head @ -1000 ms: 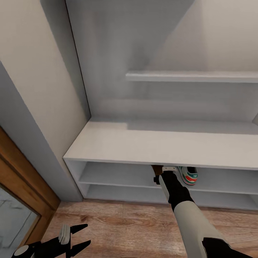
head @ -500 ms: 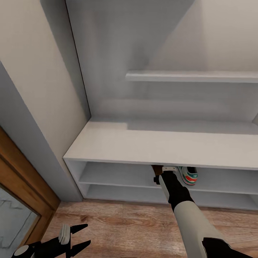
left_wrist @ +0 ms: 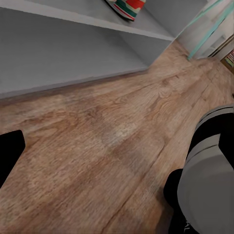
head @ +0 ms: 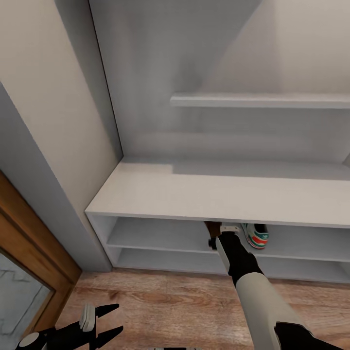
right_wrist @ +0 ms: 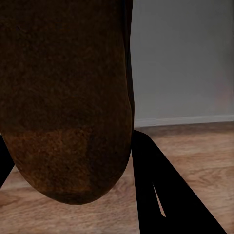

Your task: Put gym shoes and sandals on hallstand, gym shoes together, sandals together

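The hallstand stands against the wall with a wide bench top and two low open shelves. My right arm reaches under the bench top into the upper shelf, and a brown sandal shows just beside its wrist. In the right wrist view the sandal sits between the dark fingers, with my right gripper shut on it. One gym shoe stands on the same shelf just right of the wrist, heel outward; its heel also shows in the left wrist view. My left gripper hangs open and empty over the corridor floor.
A beige wall and a wood-framed door close off the left side. A floating shelf juts out above the bench. The lower shelf is bare at the left. My own grey body is close to the left wrist.
The whole head view has shifted slightly, so the camera moved a little. Both arms, the sandal and the gym shoe hold their places.
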